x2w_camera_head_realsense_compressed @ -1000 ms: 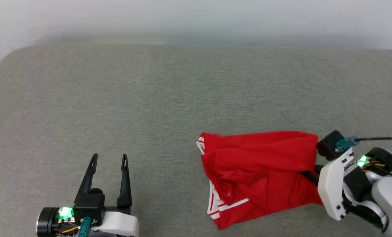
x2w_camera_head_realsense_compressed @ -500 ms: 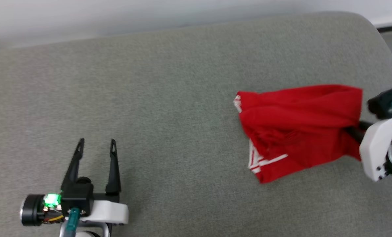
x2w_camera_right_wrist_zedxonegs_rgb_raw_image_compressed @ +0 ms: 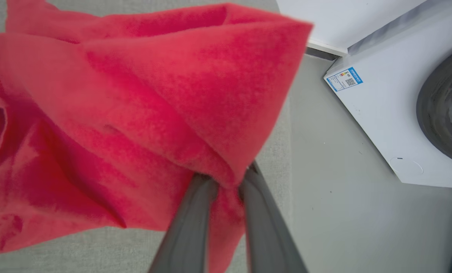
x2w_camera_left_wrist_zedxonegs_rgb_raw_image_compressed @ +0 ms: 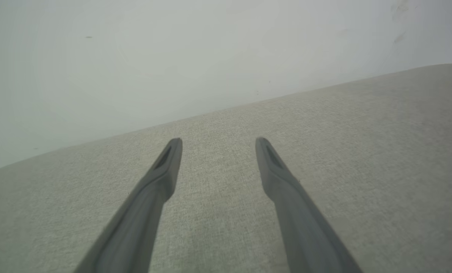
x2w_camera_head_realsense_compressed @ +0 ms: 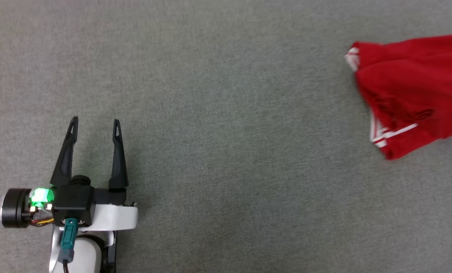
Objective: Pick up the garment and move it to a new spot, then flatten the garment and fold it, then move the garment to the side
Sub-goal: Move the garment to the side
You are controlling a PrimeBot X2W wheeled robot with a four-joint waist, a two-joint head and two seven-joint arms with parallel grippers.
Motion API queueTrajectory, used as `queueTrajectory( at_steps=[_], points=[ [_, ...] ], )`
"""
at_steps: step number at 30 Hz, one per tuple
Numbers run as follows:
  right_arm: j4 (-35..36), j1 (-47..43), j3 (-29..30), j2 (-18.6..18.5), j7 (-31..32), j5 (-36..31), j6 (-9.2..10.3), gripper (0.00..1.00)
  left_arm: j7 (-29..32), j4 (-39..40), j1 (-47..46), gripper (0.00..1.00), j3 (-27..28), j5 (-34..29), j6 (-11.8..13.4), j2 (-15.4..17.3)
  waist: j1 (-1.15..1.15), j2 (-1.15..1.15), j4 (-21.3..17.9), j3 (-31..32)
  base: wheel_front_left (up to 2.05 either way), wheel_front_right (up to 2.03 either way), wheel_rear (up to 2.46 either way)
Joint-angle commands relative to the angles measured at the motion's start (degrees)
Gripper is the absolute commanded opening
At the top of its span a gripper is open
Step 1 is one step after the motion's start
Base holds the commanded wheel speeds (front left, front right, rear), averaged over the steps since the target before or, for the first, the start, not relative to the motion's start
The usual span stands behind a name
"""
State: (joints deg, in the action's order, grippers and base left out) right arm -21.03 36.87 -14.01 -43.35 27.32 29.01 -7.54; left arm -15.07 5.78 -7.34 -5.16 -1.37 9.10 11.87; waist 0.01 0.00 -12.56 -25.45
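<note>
My right gripper (x2w_camera_right_wrist_zedxonegs_rgb_raw_image_compressed: 229,177) pinches a bunched edge of the red jersey (x2w_camera_head_realsense_compressed: 408,91), which lies at the upper right of the head view, long axis left-right. My left gripper (x2w_camera_head_realsense_compressed: 95,121) sits spread and empty at lower left, well apart from it.

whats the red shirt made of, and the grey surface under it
The red jersey T-shirt looks like a soft knit fabric, matte and slightly fuzzy. It hangs in loose, limp folds, so it is perhaps cotton or a blend. The grey surface looks like woven upholstery cloth, matte with a fine flecked weave. What lies beneath the cloth cannot be told.
</note>
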Motion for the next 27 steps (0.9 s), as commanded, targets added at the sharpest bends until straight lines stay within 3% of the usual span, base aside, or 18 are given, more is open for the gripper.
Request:
queueTrajectory(
  at_steps=[1,9,18,19,20,27],
  points=[
    [-1.0,1.5,1.0,-0.5,0.1,-0.7,0.11,0.00,-0.1,0.6,-1.0,1.00,-0.2,-0.4,0.2,0.2,-0.01,0.00,1.1,-2.5,0.00,0.00,0.00],
    [-9.7,6.2,9.5,-1.6,0.1,-4.9,0.11,0.00,-0.1,2.8,-2.9,1.00,-1.5,-0.7,1.1,1.1,-0.01,0.00,2.8,-6.9,0.00,0.00,0.00],
    [-16.2,9.4,15.1,0.6,-0.9,-8.8,0.11,0.00,-0.1,3.6,-3.8,1.00,-2.7,-0.4,2.4,1.5,-0.01,0.00,3.4,-8.3,0.00,0.00,0.00],
    [-16.5,9.6,15.4,1.1,-1.5,-9.2,0.11,0.44,-0.1,3.6,-3.8,1.00,-2.7,-0.2,2.6,1.5,-0.01,0.00,3.4,-8.1,0.00,0.00,0.00],
    [-16.9,9.7,15.7,1.3,-1.9,-9.7,0.11,1.00,-0.1,3.5,-3.6,1.00,-2.7,-0.1,2.7,1.5,-0.01,0.00,3.4,-7.7,0.00,0.00,0.00],
    [-17.0,7.1,15.8,3.3,-7.3,-11.9,0.11,1.00,-0.1,2.4,-1.8,1.00,-3.2,0.8,3.8,0.9,-0.01,0.00,4.2,-2.5,0.00,0.00,0.00]
  ],
)
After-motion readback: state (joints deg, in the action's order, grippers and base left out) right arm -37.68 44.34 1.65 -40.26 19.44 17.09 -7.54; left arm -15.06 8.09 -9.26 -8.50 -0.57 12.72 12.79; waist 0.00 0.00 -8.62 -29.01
